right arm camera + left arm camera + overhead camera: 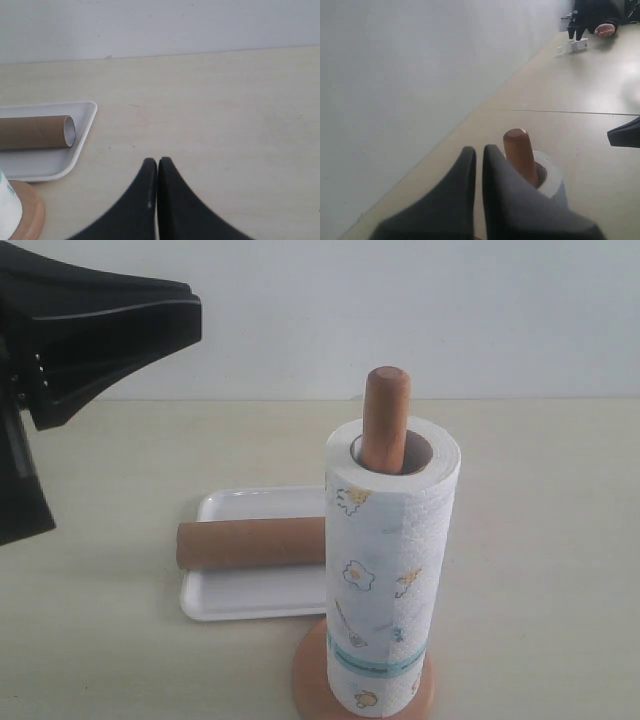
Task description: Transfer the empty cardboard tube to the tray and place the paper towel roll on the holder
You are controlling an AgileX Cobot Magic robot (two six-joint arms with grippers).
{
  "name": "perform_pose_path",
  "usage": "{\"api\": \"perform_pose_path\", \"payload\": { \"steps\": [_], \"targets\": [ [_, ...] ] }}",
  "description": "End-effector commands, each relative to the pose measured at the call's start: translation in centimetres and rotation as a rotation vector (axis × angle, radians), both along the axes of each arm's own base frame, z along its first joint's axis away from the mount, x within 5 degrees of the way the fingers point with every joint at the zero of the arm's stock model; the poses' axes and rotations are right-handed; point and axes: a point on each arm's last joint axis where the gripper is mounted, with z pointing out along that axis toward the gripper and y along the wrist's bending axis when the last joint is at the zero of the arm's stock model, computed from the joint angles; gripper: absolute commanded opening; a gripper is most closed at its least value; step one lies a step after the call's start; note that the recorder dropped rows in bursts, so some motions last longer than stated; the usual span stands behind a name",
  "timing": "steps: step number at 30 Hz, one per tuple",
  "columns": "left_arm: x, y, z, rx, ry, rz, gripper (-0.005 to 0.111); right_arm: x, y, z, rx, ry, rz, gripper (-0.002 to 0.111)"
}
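Note:
The paper towel roll point(385, 580) stands upright on the holder point(385, 415), whose rounded wooden post pokes out of the roll's core; the round base point(310, 675) shows below. The empty cardboard tube point(250, 543) lies on its side in the white tray point(235, 600). My left gripper point(190, 315) hangs high at the upper left, shut and holding nothing; in its wrist view its fingertips point(479, 152) sit beside the post point(520, 152). My right gripper point(157, 164) is shut over bare table, away from the tube point(35, 132) and tray point(82, 137).
The beige table runs back to a pale wall. In the left wrist view a small white object point(577, 46) and a dark shape lie far off, and a black tip point(625, 135) enters at one edge.

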Motion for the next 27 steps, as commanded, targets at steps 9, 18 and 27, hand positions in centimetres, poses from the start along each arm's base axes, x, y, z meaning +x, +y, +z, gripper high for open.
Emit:
{"api": "perform_pose_path", "payload": {
  "steps": [9,18,27],
  "targets": [
    [-0.1,0.1,0.0,0.000,-0.002,0.002,0.004,0.0,0.0,0.0,-0.010,-0.008,-0.004,0.000],
    [-0.1,0.1,0.0,0.000,-0.002,0.002,0.004,0.0,0.0,0.0,-0.010,-0.008,-0.004,0.000],
    [-3.9,6.1,2.7,-0.388,0.154,0.266,0.004,0.0,0.0,0.0,-0.010,-0.008,-0.004,0.000]
  ]
}}
